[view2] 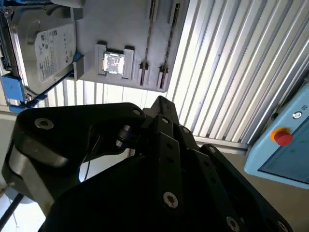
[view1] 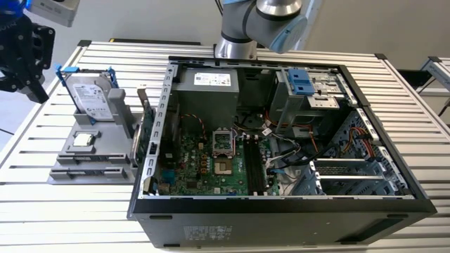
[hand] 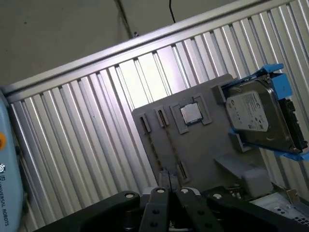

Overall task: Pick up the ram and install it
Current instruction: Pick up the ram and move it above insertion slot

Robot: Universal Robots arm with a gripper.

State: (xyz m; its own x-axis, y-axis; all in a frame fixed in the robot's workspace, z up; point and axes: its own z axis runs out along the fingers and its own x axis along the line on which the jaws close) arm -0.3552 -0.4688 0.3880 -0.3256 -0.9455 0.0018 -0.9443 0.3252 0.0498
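Observation:
My black gripper (view1: 39, 96) hangs shut high over the table's corner at the exterior view's left, above and beside the grey parts holder (view1: 67, 168). Its fingers meet in a point with nothing between them in both wrist views (hand: 167, 180) (view2: 161, 102). The holder's two long narrow slots (hand: 166, 145) (view2: 159, 38) show only thin dark lines, so I cannot tell whether the ram stands in one. The open computer case (view1: 281, 203) lies in the middle, with the motherboard's black memory slots (view1: 254, 163) facing up.
On the holder stand a silver hard drive in a blue frame (view1: 91, 97) and a square processor chip (view1: 84, 139). A green expansion card (view1: 149, 134) stands by the case wall. The arm's base (view1: 235, 45) is behind the case. A pale blue pendant with a red button (view2: 282, 137) lies off the table.

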